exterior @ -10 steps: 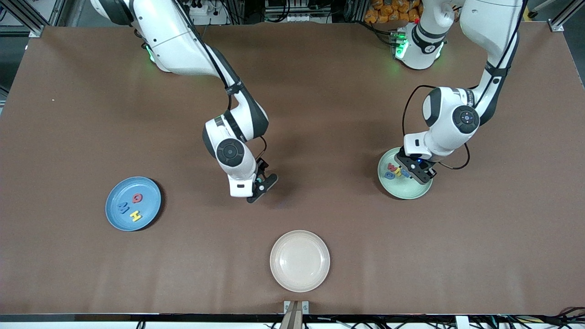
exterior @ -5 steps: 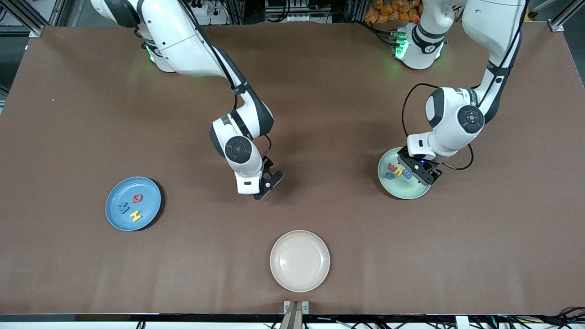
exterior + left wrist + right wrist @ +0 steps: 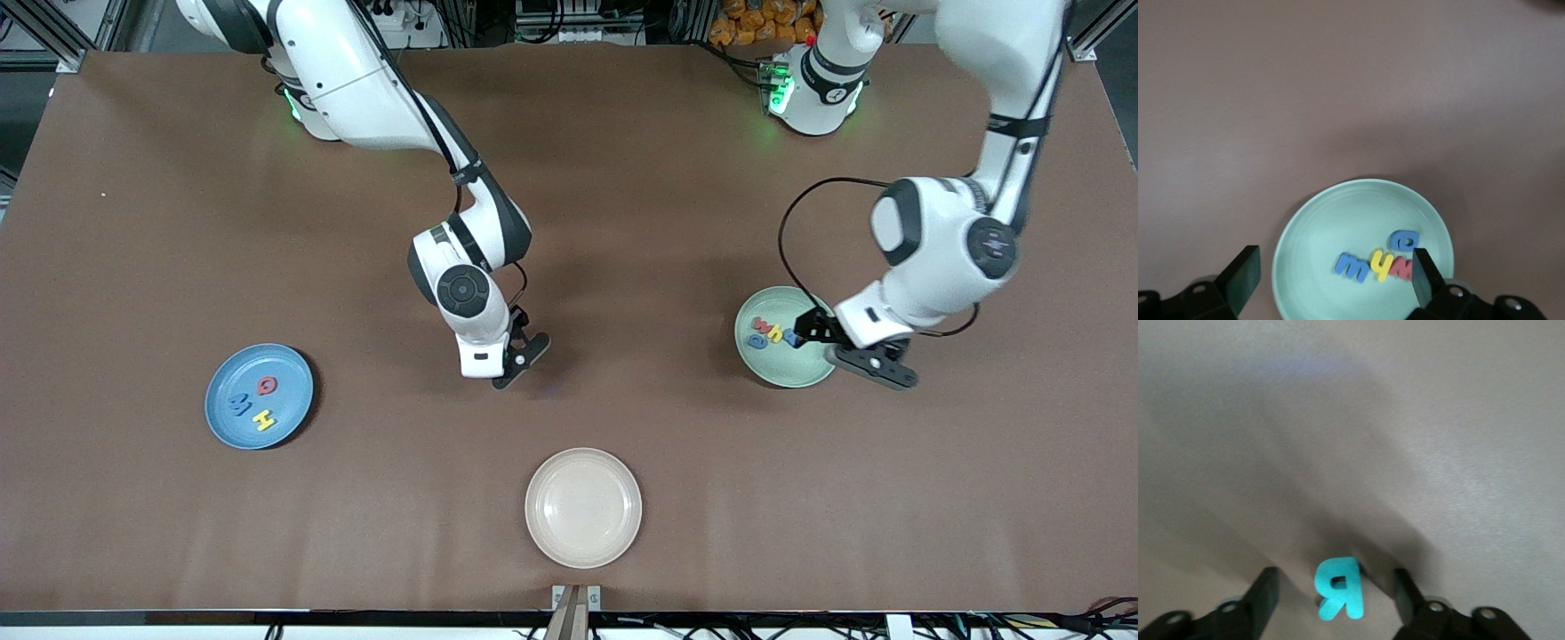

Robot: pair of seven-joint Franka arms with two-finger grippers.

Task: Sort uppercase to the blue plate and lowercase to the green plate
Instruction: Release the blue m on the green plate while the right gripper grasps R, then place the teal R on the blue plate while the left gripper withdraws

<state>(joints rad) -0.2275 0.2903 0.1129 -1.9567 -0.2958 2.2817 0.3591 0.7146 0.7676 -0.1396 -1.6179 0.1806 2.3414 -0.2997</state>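
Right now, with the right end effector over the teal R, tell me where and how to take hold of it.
Come straight down and pinch the teal R across its two outer side edges. It lies flat on the brown table between the open fingers of the right end effector, so only its thin edges offer a grip.

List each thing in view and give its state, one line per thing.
blue plate: holds red Q, blue M, yellow H.
green plate: holds four lowercase letters.
cream plate: empty.
teal R: on table between right gripper's fingers.
left gripper: open, above green plate.
right gripper: straddling R.
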